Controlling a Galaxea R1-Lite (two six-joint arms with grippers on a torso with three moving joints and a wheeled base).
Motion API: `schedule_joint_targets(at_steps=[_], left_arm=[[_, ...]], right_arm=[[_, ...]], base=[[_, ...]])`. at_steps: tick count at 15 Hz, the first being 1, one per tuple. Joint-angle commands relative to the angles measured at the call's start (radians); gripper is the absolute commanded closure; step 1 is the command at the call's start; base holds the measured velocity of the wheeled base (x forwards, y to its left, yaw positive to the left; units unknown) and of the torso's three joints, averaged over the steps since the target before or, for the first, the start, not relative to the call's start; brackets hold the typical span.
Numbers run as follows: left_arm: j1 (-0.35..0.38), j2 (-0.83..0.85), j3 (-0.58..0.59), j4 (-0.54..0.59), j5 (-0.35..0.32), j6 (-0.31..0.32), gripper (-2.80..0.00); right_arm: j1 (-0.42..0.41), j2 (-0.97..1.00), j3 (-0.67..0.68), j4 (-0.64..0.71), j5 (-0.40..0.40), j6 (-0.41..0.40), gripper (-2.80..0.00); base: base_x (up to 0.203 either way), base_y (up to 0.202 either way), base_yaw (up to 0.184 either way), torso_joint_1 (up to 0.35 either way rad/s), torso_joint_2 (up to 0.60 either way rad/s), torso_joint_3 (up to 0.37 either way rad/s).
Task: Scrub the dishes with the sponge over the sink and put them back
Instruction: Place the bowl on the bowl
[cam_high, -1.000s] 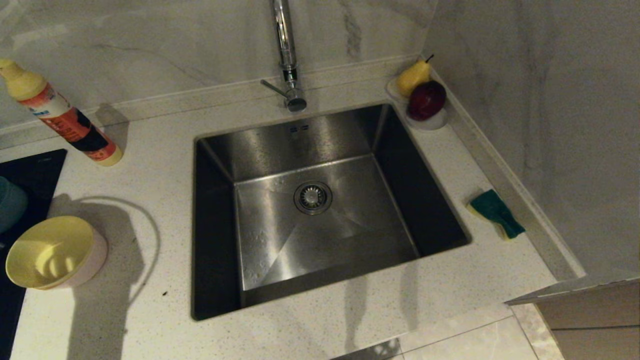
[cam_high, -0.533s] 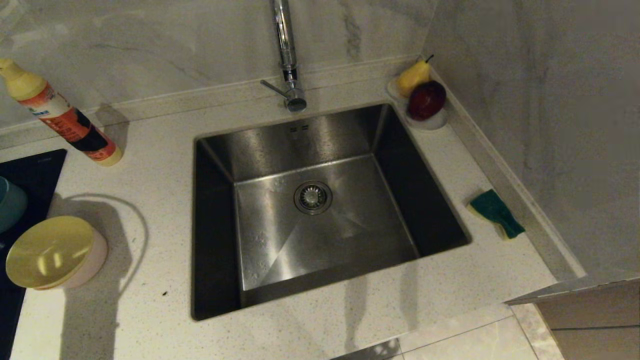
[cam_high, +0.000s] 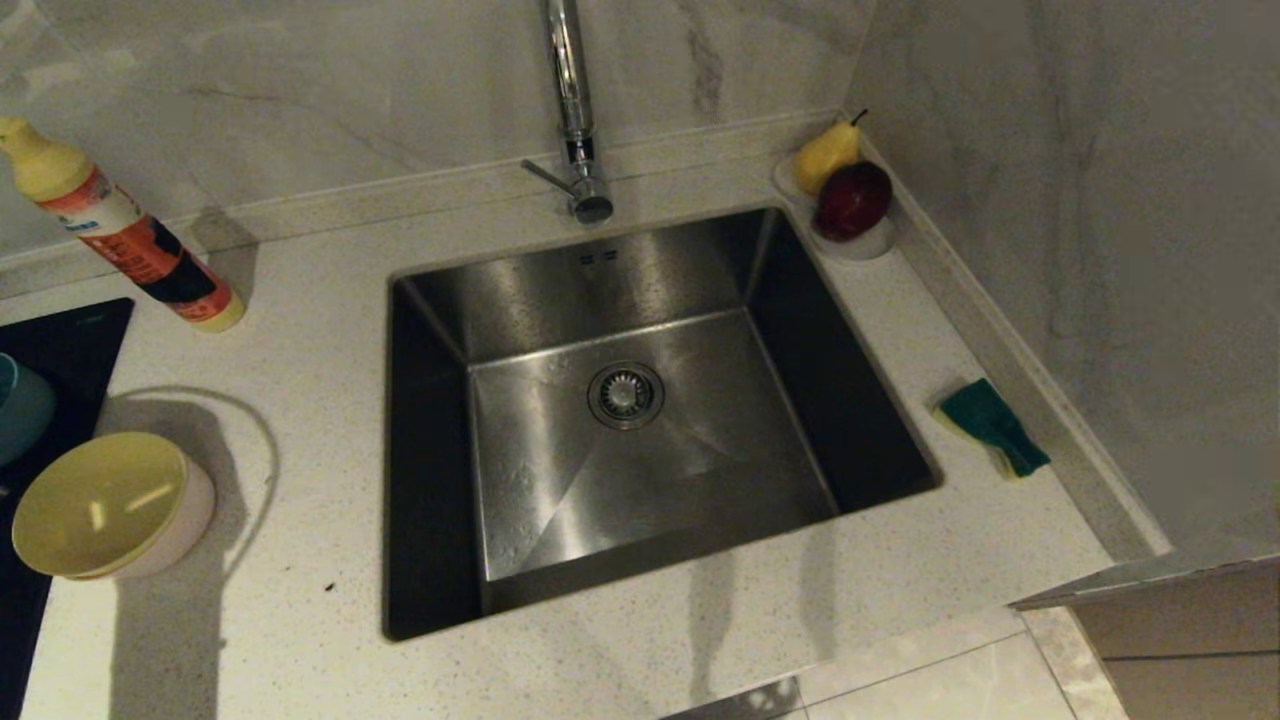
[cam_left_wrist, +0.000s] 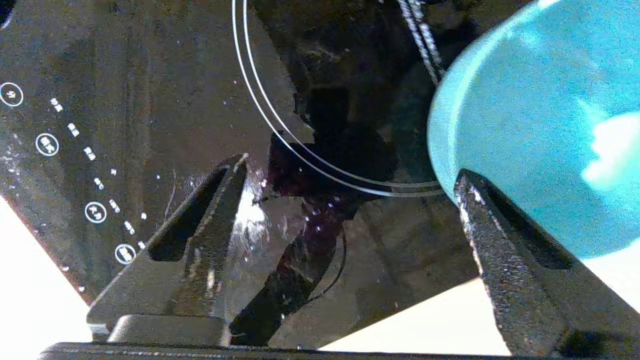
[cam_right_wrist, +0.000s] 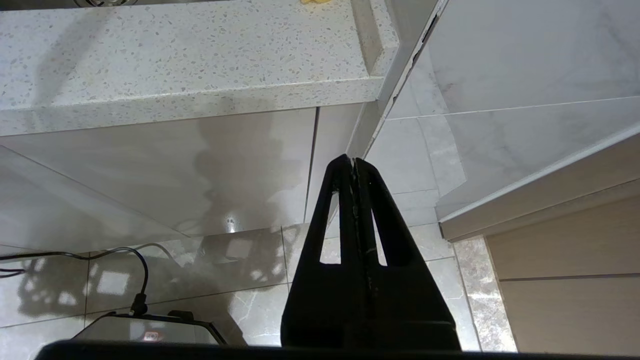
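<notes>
A pale yellow bowl (cam_high: 100, 505) sits nested in a pale pink bowl (cam_high: 188, 528) on the counter left of the sink (cam_high: 620, 400). The light blue bowl (cam_high: 18, 405) shows at the far left edge, on the black cooktop. In the left wrist view my left gripper (cam_left_wrist: 352, 166) stands open over the cooktop with nothing between its jaws, and the blue bowl (cam_left_wrist: 540, 125) lies just beside one finger. The green and yellow sponge (cam_high: 992, 427) rests on the counter right of the sink. My right gripper (cam_right_wrist: 353, 161) hangs shut and empty out past the counter edge, over the floor.
A detergent bottle (cam_high: 120, 235) leans at the back left. A pear and a red apple sit on a white dish (cam_high: 868, 243) in the back right corner. The tall tap (cam_high: 572, 100) stands behind the sink. The black cooktop (cam_high: 70, 345) adjoins the counter's left side, and a wall bounds the right.
The yellow bowl has stayed as it was in the pink bowl. The shadow beside it has drawn back to the left, and as much of the blue bowl shows at the edge as before.
</notes>
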Motion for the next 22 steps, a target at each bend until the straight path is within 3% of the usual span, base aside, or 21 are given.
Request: schedule_joint_targets(at_steps=[1, 22], left_arm=[[0.006, 0.034, -0.014, 0.001, -0.001, -0.014, -2.8], [0.02, 0.125, -0.033, 0.003, -0.006, -0.015, -2.8]], right_arm=[[0.0, 0.0, 0.0, 0.0, 0.0, -0.001, 0.0], [0.0, 0.0, 0.0, 0.0, 0.0, -0.001, 0.0]], base=[[0.0, 0.0, 0.0, 0.0, 0.0, 0.0], [0.0, 0.0, 0.0, 0.0, 0.0, 0.0]])
